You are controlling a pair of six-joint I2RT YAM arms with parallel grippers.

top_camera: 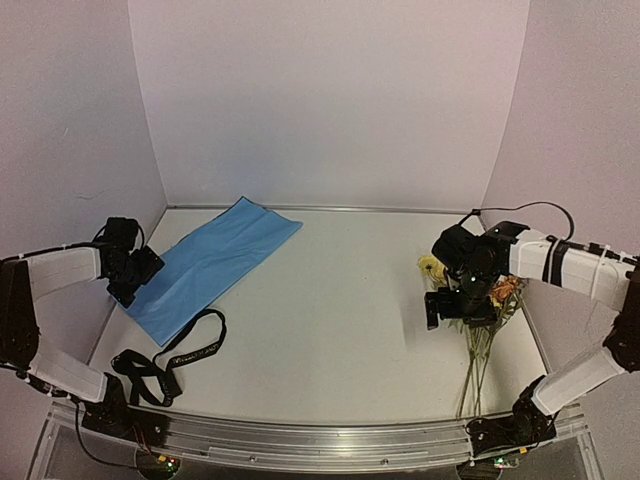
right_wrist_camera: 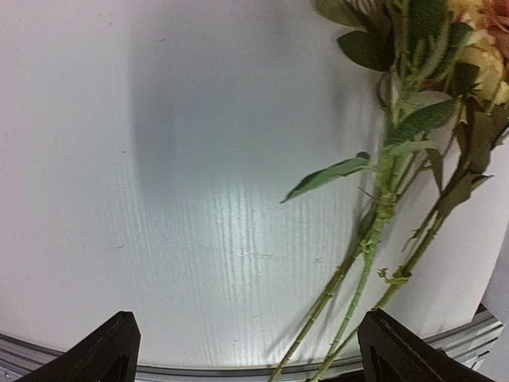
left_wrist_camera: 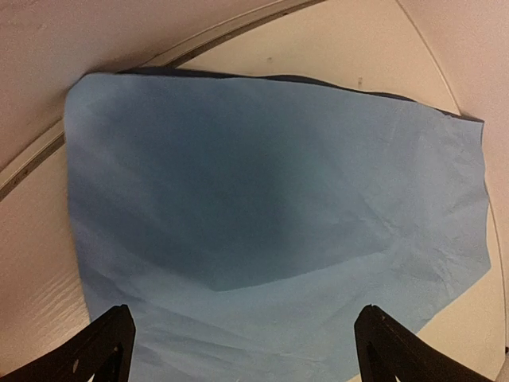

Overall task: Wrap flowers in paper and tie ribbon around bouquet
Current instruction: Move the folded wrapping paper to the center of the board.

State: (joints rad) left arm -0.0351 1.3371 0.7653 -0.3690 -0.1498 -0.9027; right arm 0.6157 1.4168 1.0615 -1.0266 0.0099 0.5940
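Nearest, the black ribbon (top_camera: 165,362) lies looped by the left arm's base, untouched. At right, the flowers (right_wrist_camera: 384,187) lie on the table (top_camera: 340,330), stems toward the front rail. The right gripper (right_wrist_camera: 246,350) hangs wide and empty just beside them. Farther left, the left gripper (left_wrist_camera: 242,346), equally wide, hovers over the blue paper (left_wrist_camera: 270,199). Recommended: pinch the paper's near edge low, draw it flat to centre, then take the flowers by the stems.

soft even light, faint shadows, mild glare
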